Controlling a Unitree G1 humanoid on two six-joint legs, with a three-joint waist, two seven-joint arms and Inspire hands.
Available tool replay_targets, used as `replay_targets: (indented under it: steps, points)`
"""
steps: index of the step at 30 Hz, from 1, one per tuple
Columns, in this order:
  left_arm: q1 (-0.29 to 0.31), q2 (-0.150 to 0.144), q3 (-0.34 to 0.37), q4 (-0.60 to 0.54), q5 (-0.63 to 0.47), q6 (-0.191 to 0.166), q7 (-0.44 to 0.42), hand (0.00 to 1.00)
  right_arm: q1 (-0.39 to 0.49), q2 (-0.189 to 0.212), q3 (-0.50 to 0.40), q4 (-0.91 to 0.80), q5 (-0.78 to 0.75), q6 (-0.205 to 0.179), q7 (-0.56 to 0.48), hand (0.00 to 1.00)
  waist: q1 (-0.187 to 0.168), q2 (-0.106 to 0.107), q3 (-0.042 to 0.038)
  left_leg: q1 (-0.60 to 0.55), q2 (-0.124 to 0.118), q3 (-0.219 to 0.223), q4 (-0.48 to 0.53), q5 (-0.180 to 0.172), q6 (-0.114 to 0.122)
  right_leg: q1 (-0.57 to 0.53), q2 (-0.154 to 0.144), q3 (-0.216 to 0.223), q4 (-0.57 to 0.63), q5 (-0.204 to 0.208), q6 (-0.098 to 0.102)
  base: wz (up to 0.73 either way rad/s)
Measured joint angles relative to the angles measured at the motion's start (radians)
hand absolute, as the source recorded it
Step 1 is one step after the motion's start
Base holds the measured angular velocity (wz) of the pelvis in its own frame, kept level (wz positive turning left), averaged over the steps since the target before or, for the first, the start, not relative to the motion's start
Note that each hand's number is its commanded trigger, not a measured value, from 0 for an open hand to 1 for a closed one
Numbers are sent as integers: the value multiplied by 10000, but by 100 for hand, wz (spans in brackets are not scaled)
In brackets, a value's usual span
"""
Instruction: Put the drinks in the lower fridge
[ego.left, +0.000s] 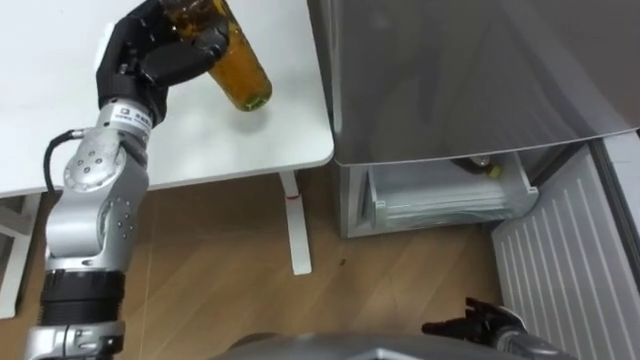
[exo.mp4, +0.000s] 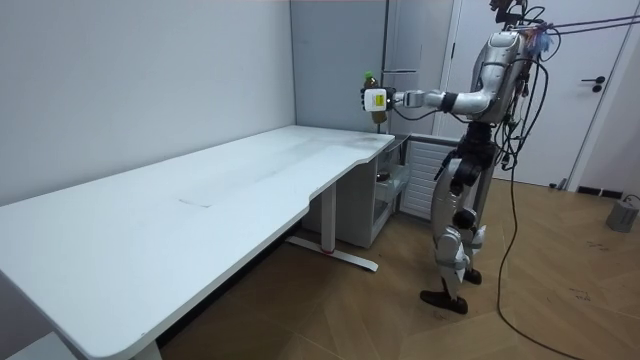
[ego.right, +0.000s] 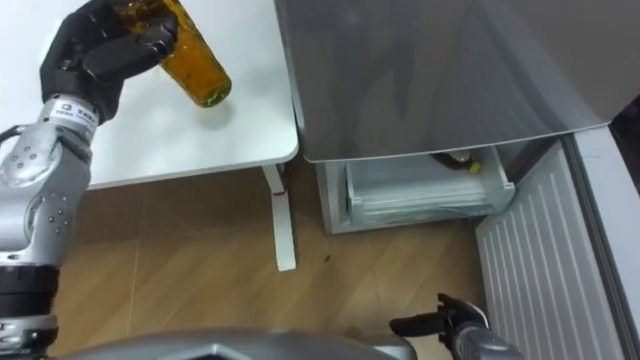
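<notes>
The right hand (ego.left: 478, 324) is seen low by the body, fingers loosely extended, while farther out an amber bottle (ego.left: 240, 72) is clasped in the left hand (ego.left: 165, 58) above the table (ego.left: 225, 150), its long axis near upright in the room view.

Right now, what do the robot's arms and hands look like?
The left hand is black, with a small white printed tag at its back. Its arm is made of rounded silver-grey segments, with a black cable looping beside the wrist and a black band lower down. The right hand is black too.
</notes>
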Motion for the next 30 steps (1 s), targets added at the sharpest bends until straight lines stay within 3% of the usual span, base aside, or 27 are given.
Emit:
replay_targets:
  steps: [4, 10, 17, 22, 26, 30]
  points:
    - [734, -176, -210, -20, -38, -4, -290, 100, -10, 39, 358, -454, -4, 7, 76, 0, 19, -36, 14, -34, -58, -106, 52, 22, 13, 11, -54, -159, -97, -19, -2, 9]
    - [1222, -204, -323, -132, -216, -2, -298, 100, -67, 199, 480, -1182, 34, 39, 317, 0, 39, -125, 32, -178, -86, -201, 130, 20, 15, -33, -84, -295, -101, -53, -14, 5]
    - [1300, -334, -581, -141, -390, -3, -512, 100, -123, 211, 775, -1302, -13, 52, 729, 0, 166, -150, 13, -172, -100, -275, 135, 21, 14, 2, -88, -384, -88, -66, -12, 3]
    - [1494, -464, -937, -140, -358, -2, -1002, 100, -115, 257, 1114, -2017, -430, 78, 1156, 0, 307, -330, -37, -175, -104, -279, 140, 22, 13, 83, -92, -419, -91, -66, -13, 1]
    - [1877, -513, -1146, -124, -302, -2, -1394, 100, -142, 342, 1165, -2783, -579, 90, 1517, 0, 339, -449, 24, -220, -104, -276, 192, 20, 16, 62, -105, -439, -75, -66, -12, 0]
    - [2054, -482, -1471, -123, -323, -1, -1560, 100, -127, 320, 1623, -3532, -622, 170, 1856, 0, 373, -471, 36, -383, -116, -303, 218, 26, 32, -37, -125, -526, -81, -80, 1, 6]
